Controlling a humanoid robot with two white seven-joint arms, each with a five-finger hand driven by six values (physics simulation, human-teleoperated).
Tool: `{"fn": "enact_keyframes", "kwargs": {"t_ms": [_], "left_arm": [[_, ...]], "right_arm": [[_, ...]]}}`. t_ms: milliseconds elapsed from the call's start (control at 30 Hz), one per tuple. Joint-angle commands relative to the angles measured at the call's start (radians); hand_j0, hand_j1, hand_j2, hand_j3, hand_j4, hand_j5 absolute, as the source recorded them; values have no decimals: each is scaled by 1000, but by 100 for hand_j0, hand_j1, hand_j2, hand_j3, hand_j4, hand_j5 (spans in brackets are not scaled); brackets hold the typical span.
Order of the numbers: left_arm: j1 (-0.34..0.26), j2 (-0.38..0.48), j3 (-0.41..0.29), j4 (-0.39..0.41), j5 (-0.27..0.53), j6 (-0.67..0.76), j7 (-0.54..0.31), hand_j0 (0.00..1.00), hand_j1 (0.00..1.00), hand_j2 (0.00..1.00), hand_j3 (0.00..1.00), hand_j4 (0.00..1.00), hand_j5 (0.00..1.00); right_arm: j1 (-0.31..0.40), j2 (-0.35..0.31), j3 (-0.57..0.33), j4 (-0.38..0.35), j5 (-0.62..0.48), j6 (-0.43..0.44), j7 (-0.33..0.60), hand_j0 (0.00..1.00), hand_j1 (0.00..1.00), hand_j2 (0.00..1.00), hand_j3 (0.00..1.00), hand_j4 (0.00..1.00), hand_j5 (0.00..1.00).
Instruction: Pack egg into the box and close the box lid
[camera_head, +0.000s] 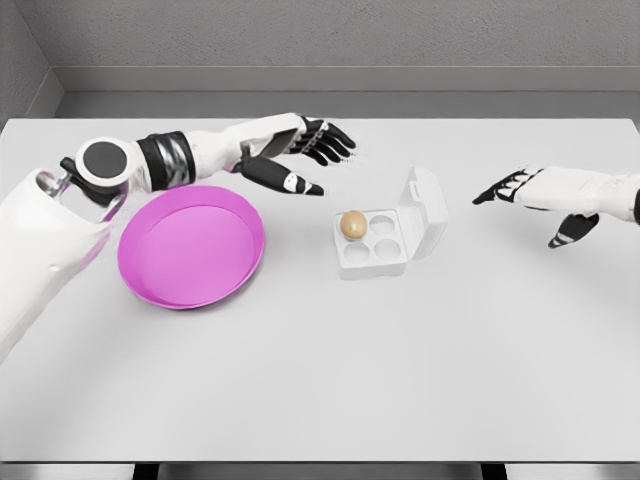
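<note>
Pale grey tabletop (320, 380) fills the view, bare along its near edge, with a grey wall behind. Nearest on the left lies a round magenta bowl (192, 247), holding nothing. Right of it, about mid-table, sits the white egg box (375, 243) with 4 cups; 1 brown egg (352, 224) already rests in the rear-left cup, and the other 3 cups show no contents. The lid (426, 208) stands raised on the box's right side, hinged there and leaning away.

The left hand (297, 152) hovers beyond the bowl, left of the box, fingers spread and gripping nothing. The right hand (545, 200) hangs well to the right of the lid, fingers loosely extended, also gripping nothing.

With the egg seated, the remaining step looks to be closing the lid. The right hand seems better placed: it should come in behind the lid's outer face and push leftward and down, following the hinge arc, not shoving sideways, since the light box could slide. Steadying the box's left edge with the left hand would probably help.
</note>
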Motion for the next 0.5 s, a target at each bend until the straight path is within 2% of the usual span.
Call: {"fn": "enact_keyframes", "kwargs": {"t_ms": [0, 33, 67, 133, 233, 300, 367, 433, 467], "left_arm": [[6, 145, 6, -81, 36, 1, 0, 88, 88, 88, 88, 88, 88], [29, 186, 8, -106, 31, -1, 0, 99, 99, 99, 99, 99, 99], [40, 240, 12, -143, 28, -1, 0, 100, 100, 100, 100, 100, 100], [80, 284, 86, -187, 26, 1, 0, 100, 100, 100, 100, 100, 100], [84, 280, 85, -190, 13, 5, 0, 100, 100, 100, 100, 100, 100], [103, 275, 91, -233, -60, 2, 0, 100, 100, 100, 100, 100, 100], [124, 283, 103, -236, -57, -4, 0, 100, 100, 100, 100, 100, 100], [169, 278, 158, -250, -50, -6, 0, 100, 100, 100, 100, 100, 100], [169, 280, 161, -255, -50, -6, 0, 100, 100, 100, 100, 100, 100]], "right_arm": [[5, 5, 1, -38, -5, -9, 0, 100, 100, 100, 100, 100, 100], [12, 5, 0, -61, -5, -9, 0, 100, 100, 100, 100, 100, 100], [15, 5, -1, -72, -5, -9, 0, 100, 100, 100, 100, 100, 100], [17, 3, 0, -101, -5, -9, 0, 100, 100, 100, 100, 100, 100], [14, 3, -2, -119, -5, -9, 0, 100, 100, 100, 100, 100, 100], [15, 3, -4, -161, -6, -9, 0, 100, 100, 100, 100, 100, 100], [15, 3, -4, -173, -6, -9, 0, 100, 100, 100, 100, 100, 100], [15, 5, -4, -198, -6, -7, 0, 100, 100, 100, 100, 100, 100], [15, 3, -4, -213, -8, -7, 0, 100, 100, 100, 100, 100, 100]]}}
